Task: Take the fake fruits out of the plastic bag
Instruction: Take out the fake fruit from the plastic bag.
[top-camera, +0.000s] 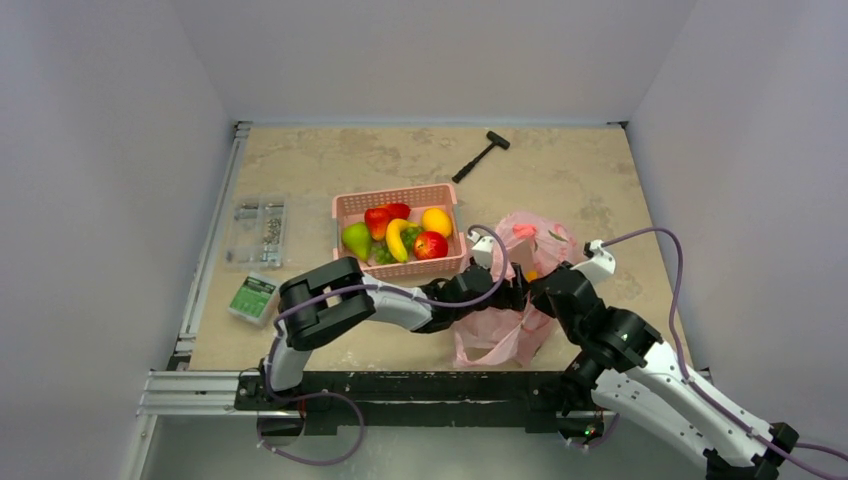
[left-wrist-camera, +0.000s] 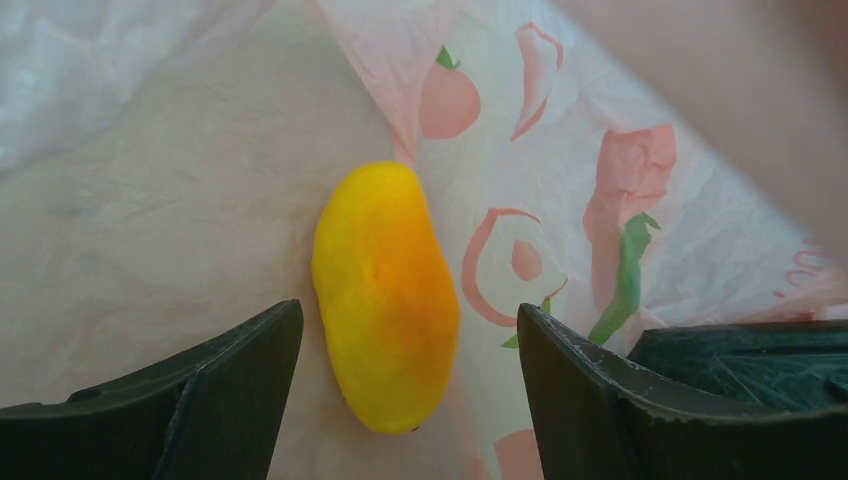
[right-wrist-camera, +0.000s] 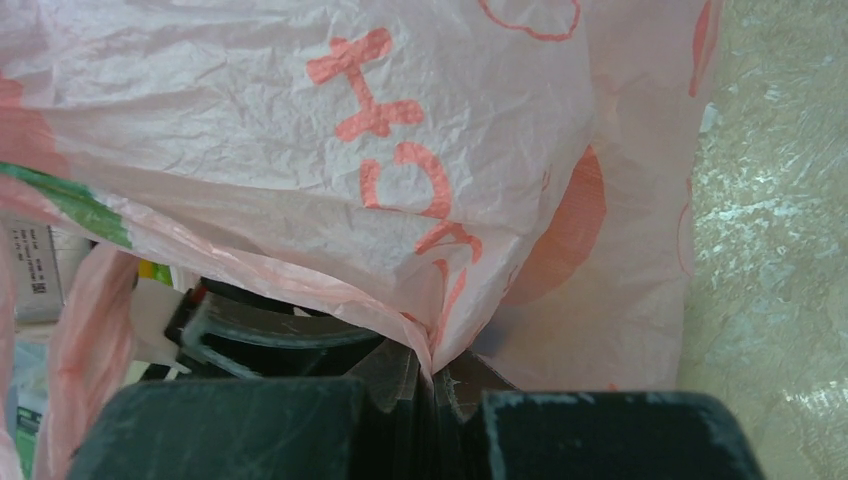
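Your left gripper (left-wrist-camera: 408, 318) was inside the thin, crinkly pink plastic bag (left-wrist-camera: 620, 150), its jaws wide open and holding nothing, one finger on either side of the glossy orange-yellow oval plastic fruit (left-wrist-camera: 385, 290), which lay on the bag's film. Your right gripper (right-wrist-camera: 432, 378) had its jaws pinched shut on a fold of the bag. The bag sat on the beige table (top-camera: 560, 170), just right of the rigid pink slotted basket (top-camera: 395, 198).
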